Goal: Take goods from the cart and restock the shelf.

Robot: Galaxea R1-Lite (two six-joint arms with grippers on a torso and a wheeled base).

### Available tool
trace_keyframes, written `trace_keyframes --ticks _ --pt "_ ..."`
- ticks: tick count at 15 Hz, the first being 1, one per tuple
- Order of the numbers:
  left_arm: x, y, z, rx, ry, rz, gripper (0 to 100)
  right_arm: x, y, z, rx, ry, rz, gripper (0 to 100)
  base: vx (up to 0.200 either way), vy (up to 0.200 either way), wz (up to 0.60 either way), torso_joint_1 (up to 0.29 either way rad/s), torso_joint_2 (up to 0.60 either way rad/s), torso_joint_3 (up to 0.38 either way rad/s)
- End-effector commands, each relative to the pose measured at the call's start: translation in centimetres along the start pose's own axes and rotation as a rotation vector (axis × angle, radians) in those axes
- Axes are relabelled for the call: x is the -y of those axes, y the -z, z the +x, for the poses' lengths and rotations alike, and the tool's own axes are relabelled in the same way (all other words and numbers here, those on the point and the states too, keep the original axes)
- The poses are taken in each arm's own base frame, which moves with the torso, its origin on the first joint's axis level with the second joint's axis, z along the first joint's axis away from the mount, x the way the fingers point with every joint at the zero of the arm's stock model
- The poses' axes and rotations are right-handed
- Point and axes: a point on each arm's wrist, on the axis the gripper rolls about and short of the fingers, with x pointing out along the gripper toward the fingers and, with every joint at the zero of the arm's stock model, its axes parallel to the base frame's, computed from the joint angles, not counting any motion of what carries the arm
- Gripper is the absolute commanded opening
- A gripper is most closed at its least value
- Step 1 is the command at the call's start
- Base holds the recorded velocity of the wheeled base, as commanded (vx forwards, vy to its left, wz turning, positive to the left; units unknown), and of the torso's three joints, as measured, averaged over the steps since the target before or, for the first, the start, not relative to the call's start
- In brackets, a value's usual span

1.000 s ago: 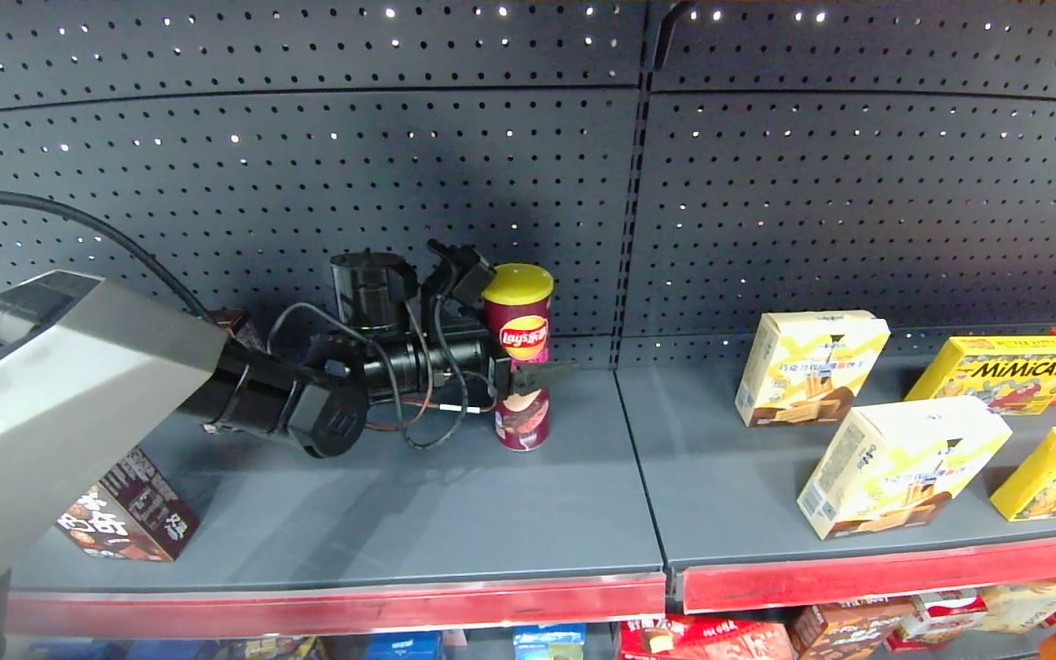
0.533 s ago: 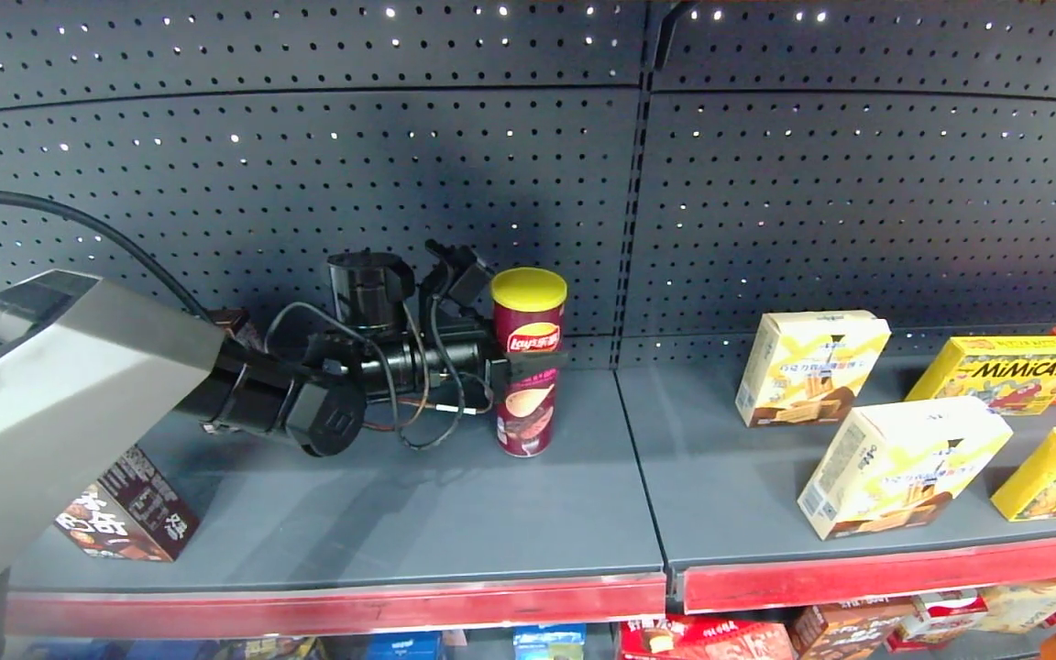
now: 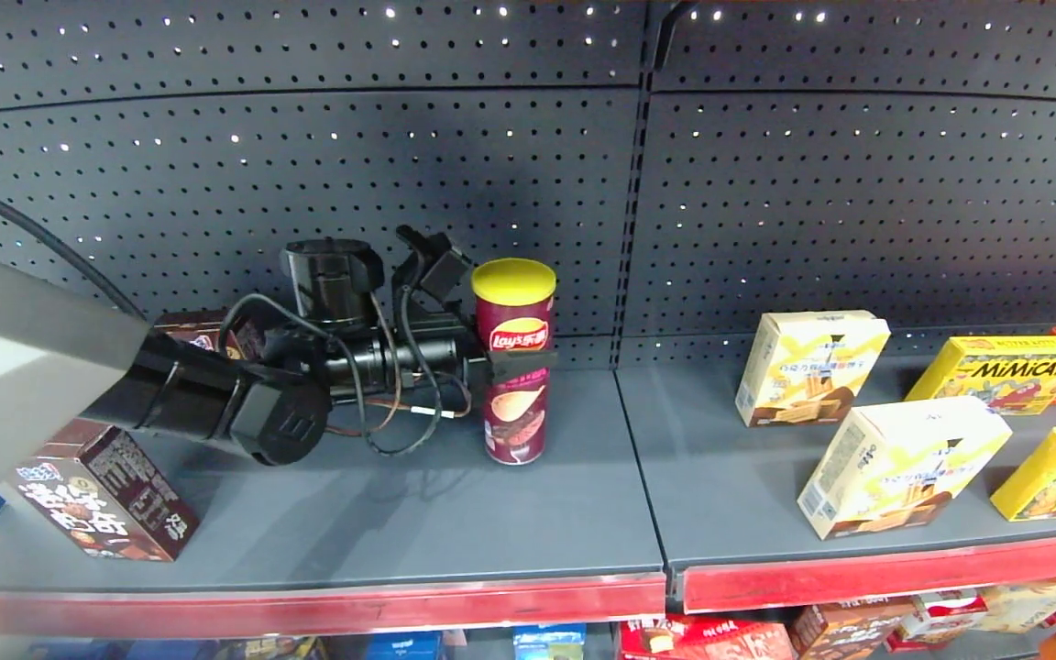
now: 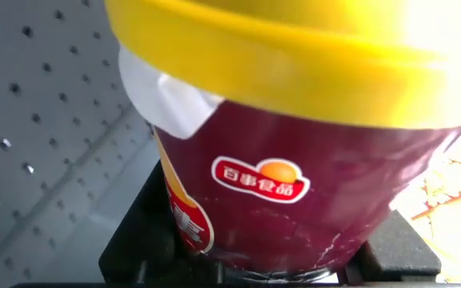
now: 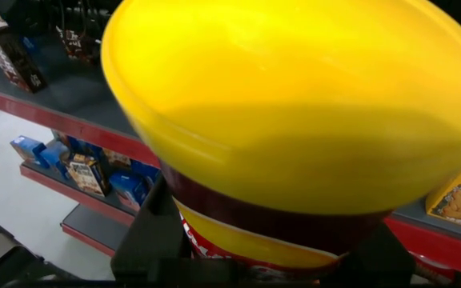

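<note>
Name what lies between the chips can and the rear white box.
Nothing: the head view shows bare shelf between the chips can and the rear white box.

Left pincer [image 3: 519, 361] clamps can [image 3: 515, 417]; right pincer [image 5: 266, 258] seemingly clamps second can [image 5: 294, 104]

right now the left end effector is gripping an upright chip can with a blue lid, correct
No, the lid is yellow, not blue. The head view shows the left end effector gripping the upright chip can with its yellow lid.
</note>
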Motion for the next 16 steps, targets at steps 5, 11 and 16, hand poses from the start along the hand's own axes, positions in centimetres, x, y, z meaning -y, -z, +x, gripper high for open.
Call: trace_keyframes --ticks 5,11,16 --pt "4.7 -0.7 -4.0 0.054 0.005 0.029 0 0.1 -0.3 0.4 -0.011 0.0 0.004 0 0.0 0.0 0.0 0.0 0.0 0.0" --pt "6.2 0.8 -5.1 0.067 0.006 0.012 0 0.1 -0.5 0.3 -0.005 0.0 0.002 0 0.0 0.0 0.0 0.0 0.0 0.0" --pt "6.7 2.1 -5.7 0.044 0.003 -0.012 0 0.1 -0.5 0.3 -0.005 0.0 0.002 0 0.0 0.0 0.0 0.0 0.0 0.0"
